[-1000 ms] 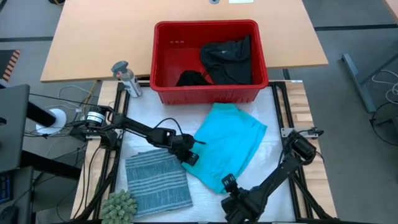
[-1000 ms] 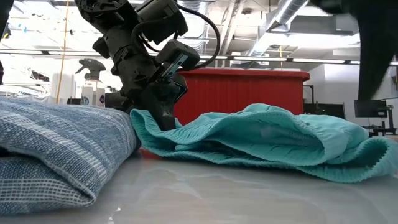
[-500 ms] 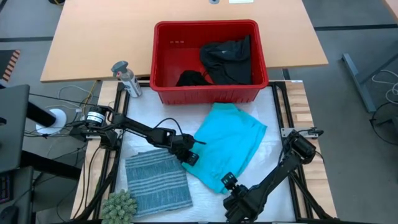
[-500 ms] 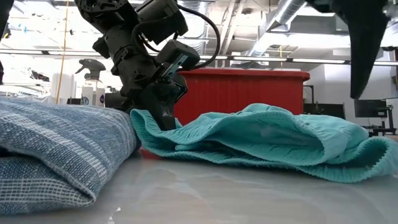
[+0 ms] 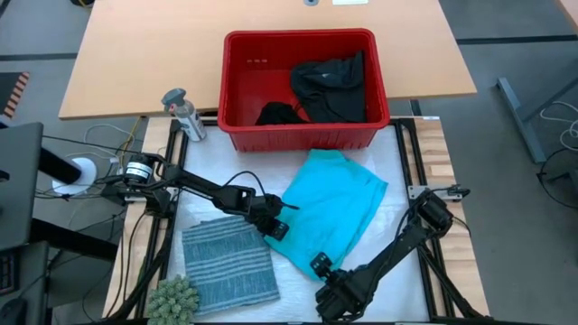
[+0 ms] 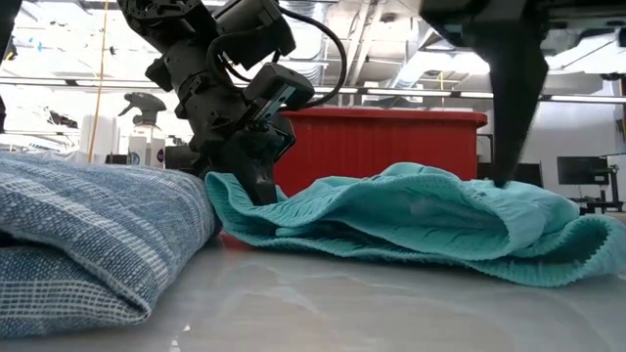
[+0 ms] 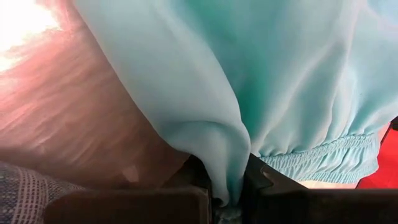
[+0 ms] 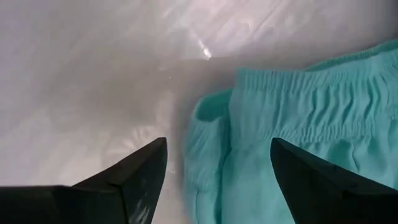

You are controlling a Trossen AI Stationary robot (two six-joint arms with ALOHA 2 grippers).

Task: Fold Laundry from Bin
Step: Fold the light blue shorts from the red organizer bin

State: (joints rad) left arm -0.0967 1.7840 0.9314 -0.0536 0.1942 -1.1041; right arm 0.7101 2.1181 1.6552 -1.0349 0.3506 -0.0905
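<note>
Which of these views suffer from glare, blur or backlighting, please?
Left wrist view: a washed-out bright patch in one corner, and the bright turquoise cloth garment pinched in the left pincer is soft with closeness. Low view: the left arm is a dark silhouette against bright ceiling lights, and the glossy white table cover mirrors them. High view: evenly lit.

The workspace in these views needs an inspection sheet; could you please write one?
Surface: white mat.
Job's things: turquoise garment spread on mat; striped garment folded beside it; black garments in red bin.
Clutter: grey spray bottle; green spiky ball.
Grippers: left gripper shut on the turquoise garment's edge; right gripper open over its waistband corner.
Cables: black cable on left arm.
Surroundings: wooden table.
</note>
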